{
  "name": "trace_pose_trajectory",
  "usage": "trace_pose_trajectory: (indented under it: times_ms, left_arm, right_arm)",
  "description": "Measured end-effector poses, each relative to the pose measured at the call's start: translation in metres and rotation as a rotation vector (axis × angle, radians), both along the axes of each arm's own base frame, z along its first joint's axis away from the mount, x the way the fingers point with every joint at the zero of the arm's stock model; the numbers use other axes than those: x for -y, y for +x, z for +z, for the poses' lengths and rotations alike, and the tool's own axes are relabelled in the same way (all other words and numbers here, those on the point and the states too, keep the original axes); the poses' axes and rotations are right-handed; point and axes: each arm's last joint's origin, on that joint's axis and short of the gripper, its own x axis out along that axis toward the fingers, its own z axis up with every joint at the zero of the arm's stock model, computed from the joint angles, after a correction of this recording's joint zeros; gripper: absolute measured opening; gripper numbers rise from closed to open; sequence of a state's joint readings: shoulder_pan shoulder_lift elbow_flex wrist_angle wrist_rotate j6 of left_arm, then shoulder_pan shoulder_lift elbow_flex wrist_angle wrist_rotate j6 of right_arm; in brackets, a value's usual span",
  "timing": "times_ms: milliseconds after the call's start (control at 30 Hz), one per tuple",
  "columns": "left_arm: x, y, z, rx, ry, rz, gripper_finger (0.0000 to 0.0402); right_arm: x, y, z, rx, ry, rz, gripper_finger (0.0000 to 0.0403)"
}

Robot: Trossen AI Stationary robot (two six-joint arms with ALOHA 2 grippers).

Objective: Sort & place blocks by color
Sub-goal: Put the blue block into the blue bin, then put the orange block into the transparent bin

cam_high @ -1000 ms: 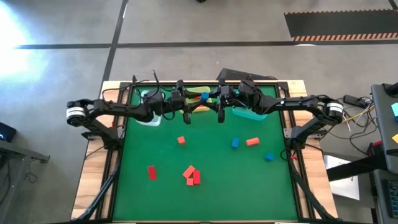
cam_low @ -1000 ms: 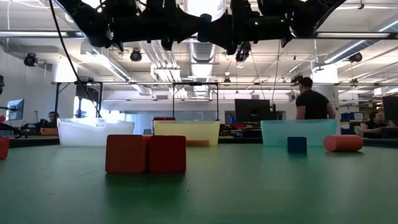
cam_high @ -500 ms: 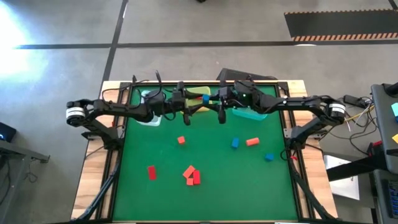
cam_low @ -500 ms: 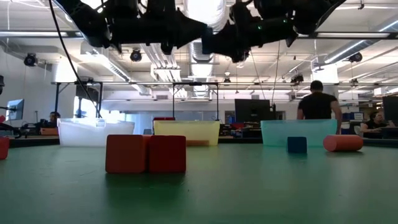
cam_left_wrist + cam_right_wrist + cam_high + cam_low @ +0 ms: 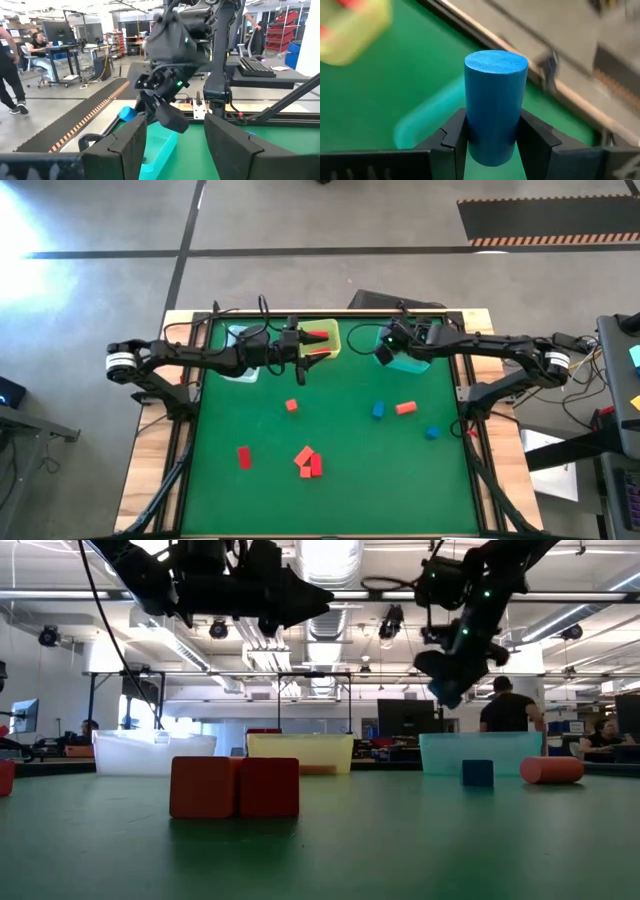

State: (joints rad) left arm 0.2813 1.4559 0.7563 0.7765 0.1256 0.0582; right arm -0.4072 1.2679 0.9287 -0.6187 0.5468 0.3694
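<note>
Two arms reach over the far end of the green worktop [image 5: 330, 490]. The right gripper [image 5: 492, 142] hangs above the teal bin [image 5: 405, 362], its jaws clenched on a blue cylinder block [image 5: 495, 102]; only the right wrist view shows this block plainly, while from above it is a small blue speck at the arm's tip. The left gripper [image 5: 175, 137] is by the yellow bin [image 5: 325, 338], jaws released and holding nothing, as its own wrist view shows. The high view shows loose blocks: red ones [image 5: 308, 461] near the front, blue ones [image 5: 378, 410] to the right. What looks like red pieces lies in the yellow bin.
</note>
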Motion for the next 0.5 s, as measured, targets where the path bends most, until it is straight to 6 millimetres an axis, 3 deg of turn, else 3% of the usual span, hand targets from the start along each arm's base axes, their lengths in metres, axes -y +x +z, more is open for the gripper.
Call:
trace_pose_trajectory:
  times_ms: [200, 500]
  left_arm:
    - [-0.0002, -0.0001, -0.0001, 0.0, 0.0, 0.003, 0.0181]
    - [0.0002, -0.0009, -0.0028, -0.008, -0.005, 0.003, 0.0181]
  right_arm:
    - [0.0034, -0.0087, -0.008, -0.005, 0.063, -0.154, 0.012]
    - [0.0033, -0.0081, -0.009, 0.011, 0.069, -0.178, 0.0257]
